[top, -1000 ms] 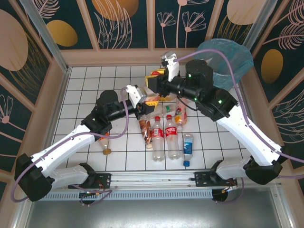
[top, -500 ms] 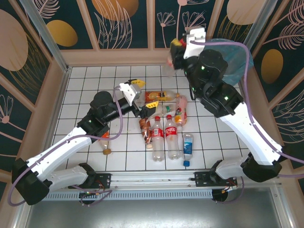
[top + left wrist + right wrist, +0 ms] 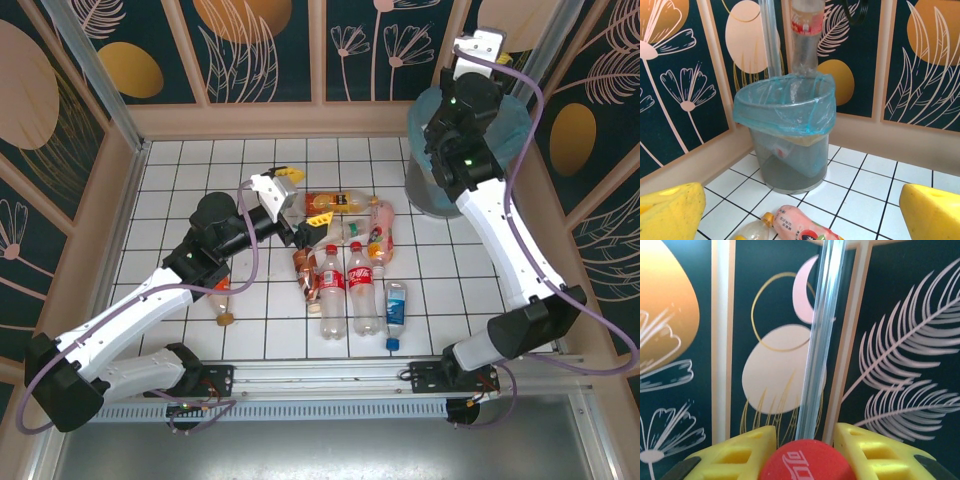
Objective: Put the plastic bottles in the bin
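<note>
Arms, top external view: the right arm rises from its near-right base and stretches to the far right corner. Its wrist is poised above the bin, which stands on the tiled worktop near the far right wall. The left arm runs from the near-left base diagonally toward the centre with its elbow raised. It ends in the left end effector, whose yellow fingers are spread apart with nothing between them. The loose plastic bottles lie in a cluster at the worktop centre, to the right of and nearer than the left end effector. One further bottle lies partly under the left forearm.

Left wrist view: the yellow fingertips sit at the lower corners, wide apart and empty. The bin stands beyond them, lined with a light-blue bag. A clear red-label bottle hangs upright directly above the bin opening, its lower end at about the level of the bag rim. A pink-labelled bottle lies on the tiles between the fingers and the bin.

Right wrist view: the right end effector faces the wall panels. Its two yellow fingers are closed on the bottle's red cap, one on each side.
</note>
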Motion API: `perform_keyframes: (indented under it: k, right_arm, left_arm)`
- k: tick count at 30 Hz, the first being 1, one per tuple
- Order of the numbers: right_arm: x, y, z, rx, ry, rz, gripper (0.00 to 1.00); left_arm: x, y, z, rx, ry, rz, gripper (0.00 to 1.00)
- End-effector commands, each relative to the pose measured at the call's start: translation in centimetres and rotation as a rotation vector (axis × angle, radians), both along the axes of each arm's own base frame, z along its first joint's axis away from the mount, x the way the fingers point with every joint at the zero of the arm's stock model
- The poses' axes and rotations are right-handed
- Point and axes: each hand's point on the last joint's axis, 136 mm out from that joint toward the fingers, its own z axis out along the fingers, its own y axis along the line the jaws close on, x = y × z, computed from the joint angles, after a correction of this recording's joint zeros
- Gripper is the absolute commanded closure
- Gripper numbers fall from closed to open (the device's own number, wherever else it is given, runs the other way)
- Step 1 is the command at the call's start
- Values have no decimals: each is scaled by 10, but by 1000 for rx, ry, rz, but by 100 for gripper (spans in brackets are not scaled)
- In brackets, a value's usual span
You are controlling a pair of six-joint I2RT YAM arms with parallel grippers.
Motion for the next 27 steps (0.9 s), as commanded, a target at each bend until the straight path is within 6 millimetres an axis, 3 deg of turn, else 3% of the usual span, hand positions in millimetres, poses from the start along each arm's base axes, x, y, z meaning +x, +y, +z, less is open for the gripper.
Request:
perform_keyframes:
  k: [1, 13, 27]
  right_arm:
    - [14, -10, -37, 70, 56, -22, 100]
    - [55, -27, -154, 221, 341, 47, 100]
    - [61, -57, -253, 346, 486, 36, 84]
  left_arm:
    - [2, 1, 6, -33, -9, 6, 1]
    - [6, -2, 0, -19, 7, 10, 1]
    - [9, -5, -7, -3, 23, 10, 1]
